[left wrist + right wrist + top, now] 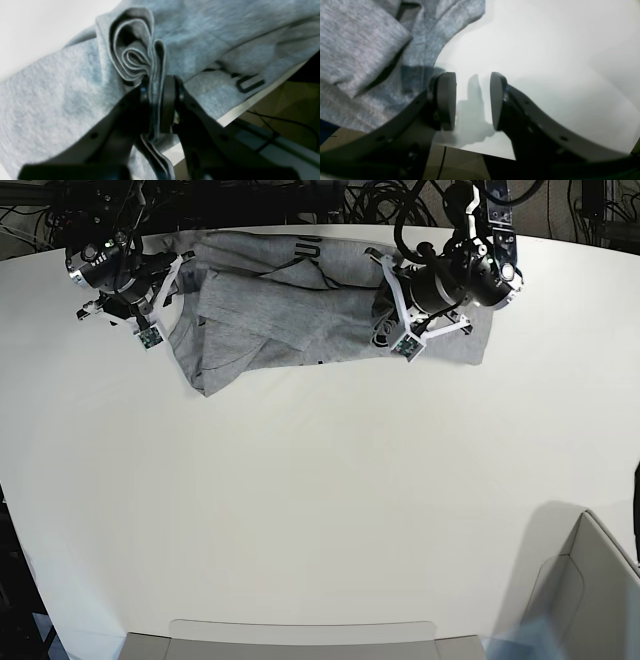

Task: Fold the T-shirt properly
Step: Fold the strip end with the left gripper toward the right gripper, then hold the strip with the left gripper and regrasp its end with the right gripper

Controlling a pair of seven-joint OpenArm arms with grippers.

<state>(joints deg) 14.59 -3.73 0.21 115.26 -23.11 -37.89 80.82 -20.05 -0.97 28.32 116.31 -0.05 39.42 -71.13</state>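
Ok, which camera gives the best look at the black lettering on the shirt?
The left wrist view: a black outlined letter sits close on the T-shirt, by the table edge. The base view shows small marks near the collar. The right wrist view shows plain grey cloth.

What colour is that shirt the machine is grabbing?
The shirt is heather grey with black lettering; the left wrist view shows it best.

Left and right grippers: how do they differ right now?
The left gripper has its jaws shut on a bunched fold of the T-shirt; the right gripper has its jaws open with nothing between them. The left gripper sits over grey cloth, while the right gripper is over the bare white table, beside the shirt's edge. Both are at the table's far side, near the shirt.
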